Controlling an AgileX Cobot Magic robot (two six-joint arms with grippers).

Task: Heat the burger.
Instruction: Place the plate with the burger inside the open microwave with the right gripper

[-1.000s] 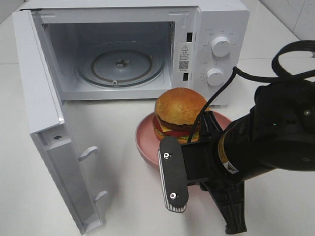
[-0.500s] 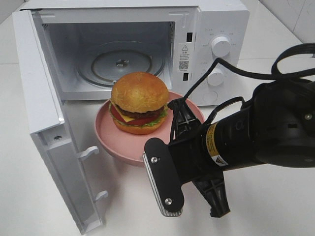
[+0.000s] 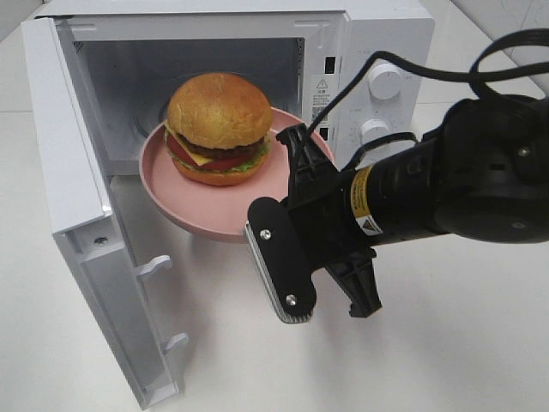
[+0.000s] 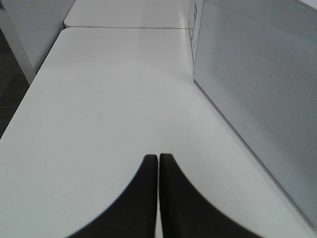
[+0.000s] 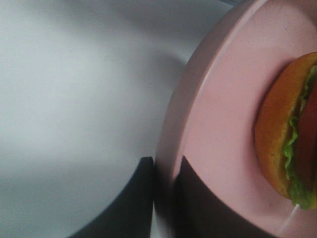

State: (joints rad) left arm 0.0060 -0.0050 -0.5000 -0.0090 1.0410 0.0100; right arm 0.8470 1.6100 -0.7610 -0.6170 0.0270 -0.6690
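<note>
While the burger [image 3: 219,129] sat upright near the middle of the round pink plate [image 3: 257,206], you had plate and burger together at the mouth of the white microwave [image 3: 382,34], in front of the open cavity and clear of the table [image 3: 446,360]. Your right gripper [image 3: 298,146] was pinched narrowly on the plate's rim. The right wrist view showed one finger lying on the pink surface and the other outside the lip, and nothing touched the burger itself.

That hold made sense to me. Carrying the plate by its edge kept the fingers off the bun and kept the load roughly level, and the door [image 3: 77,215] stood swung wide so the way in was free. I judged the plate not yet set down.

Your left gripper [image 4: 158,193] had its jaws pressed together on nothing, well above the table beside a white dotted panel [image 4: 257,89], probably that door's outer face.

Much was hidden from you:
- Burger and plate covered most of the cavity floor, so you could not tell how far over the threshold the plate's far edge reached.
- The flat black bracket [image 3: 279,266] on the arm covered part of the plate's near edge.
- The right wrist view cut the burger off at one side.
</note>
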